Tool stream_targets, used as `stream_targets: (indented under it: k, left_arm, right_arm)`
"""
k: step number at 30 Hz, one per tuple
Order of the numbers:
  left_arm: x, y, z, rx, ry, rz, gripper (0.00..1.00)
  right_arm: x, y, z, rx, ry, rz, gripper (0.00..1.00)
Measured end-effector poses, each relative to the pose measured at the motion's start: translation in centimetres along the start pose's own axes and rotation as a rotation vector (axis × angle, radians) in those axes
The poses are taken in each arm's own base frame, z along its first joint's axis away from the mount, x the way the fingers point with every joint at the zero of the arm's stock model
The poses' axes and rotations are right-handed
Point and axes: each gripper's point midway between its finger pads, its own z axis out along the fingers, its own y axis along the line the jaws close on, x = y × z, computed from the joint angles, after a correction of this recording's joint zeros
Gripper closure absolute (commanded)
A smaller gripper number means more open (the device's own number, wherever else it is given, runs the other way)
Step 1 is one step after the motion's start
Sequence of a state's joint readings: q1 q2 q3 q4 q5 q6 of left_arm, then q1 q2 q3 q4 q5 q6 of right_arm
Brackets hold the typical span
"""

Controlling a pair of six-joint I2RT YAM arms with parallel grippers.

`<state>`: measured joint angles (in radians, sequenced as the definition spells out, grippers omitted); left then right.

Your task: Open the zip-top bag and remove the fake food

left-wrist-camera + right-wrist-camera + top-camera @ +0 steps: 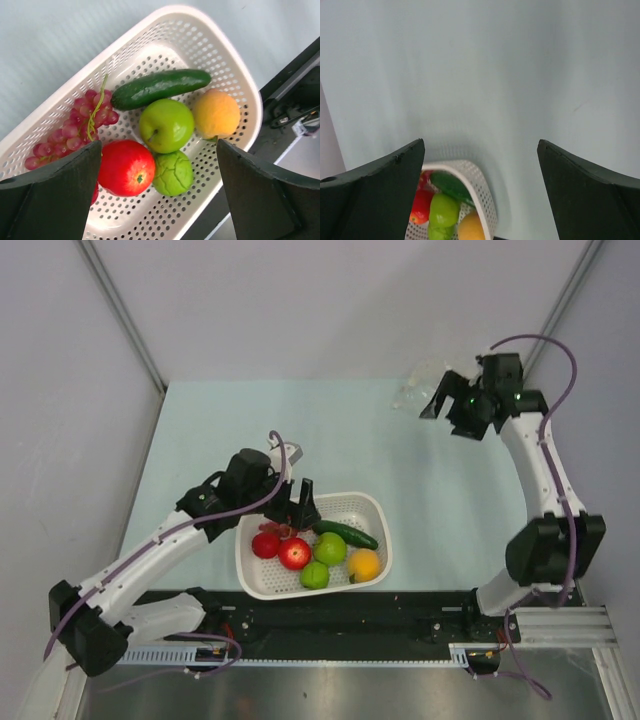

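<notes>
**A:** Where is the zip-top bag?

**B:** At the far right of the bench, a limp clear film just beside the right jaws. Those stand wide with nothing between them. I cannot tell whether they touch the bag.

**A:** And the fake food?

**B:** It sits in the white basket near the front: cucumber, green apple, red apple, orange fruit and grapes. I see none in the bag. The left jaws hang over the basket, also wide and empty.

**A:** What could go wrong?

**B:** Careless motion, I'd judge. The bag looks light and slippery, so a low sweep by the right arm could push it off the far edge. The left jaws sit close above the fruit, and a drop could knock the red apple or catch the basket's rim and tip it.

**A:** Is the bag's mouth open?

**B:** Too faint to tell.
</notes>
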<state>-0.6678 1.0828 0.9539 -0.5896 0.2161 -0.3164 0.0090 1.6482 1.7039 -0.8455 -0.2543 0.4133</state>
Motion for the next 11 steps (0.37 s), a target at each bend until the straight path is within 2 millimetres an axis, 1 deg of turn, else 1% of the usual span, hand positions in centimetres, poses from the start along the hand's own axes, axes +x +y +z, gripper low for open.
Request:
stream_targets:
  k: [1,2,3,4,6,7,8,10,11]
  left_arm:
    - [-0.4,-0.3,-0.4,0.011,-0.020,-0.002,0.01]
    - [-1.0,-0.7,-0.9,0.026,-0.050,-0.005,0.01]
    - [-1.3,-1.0,-1.1,0.037,-0.067,-0.011,0.01]
    - [-2.0,-1.5,-1.5,0.056,-0.099,-0.023,0.01]
    - [-3.5,-2.7,-2.4,0.103,-0.179,-0.050,0.01]
    - [-4.1,-3.2,-2.8,0.127,-0.220,-0.071,0.01]
    - [-4.5,-3.6,-3.2,0.152,-0.254,-0.093,0.00]
    - [-4.8,-4.4,-4.1,0.200,-0.311,-0.154,0.00]
    - [-5.0,-4.7,-4.6,0.222,-0.338,-0.186,0.01]
  right_arm:
    - [2.0,0.6,-0.9,-0.012,0.016,-0.025,0.00]
    - [4.7,1.4,-1.9,-0.032,0.044,-0.056,0.00]
    - [6.1,1.5,-2.4,-0.035,0.064,-0.067,0.00]
    - [8.3,1.8,-3.1,-0.046,0.091,-0.088,0.00]
    - [11.8,1.5,-4.5,-0.056,0.127,-0.113,0.00]
    - [13.0,1.2,-5.3,-0.058,0.137,-0.117,0.00]
    - [13.7,0.9,-5.9,-0.058,0.136,-0.117,0.00]
    - [14.2,0.6,-7.9,-0.072,0.105,-0.118,0.00]
    - [14.1,0.7,-9.1,-0.088,0.072,-0.119,0.00]
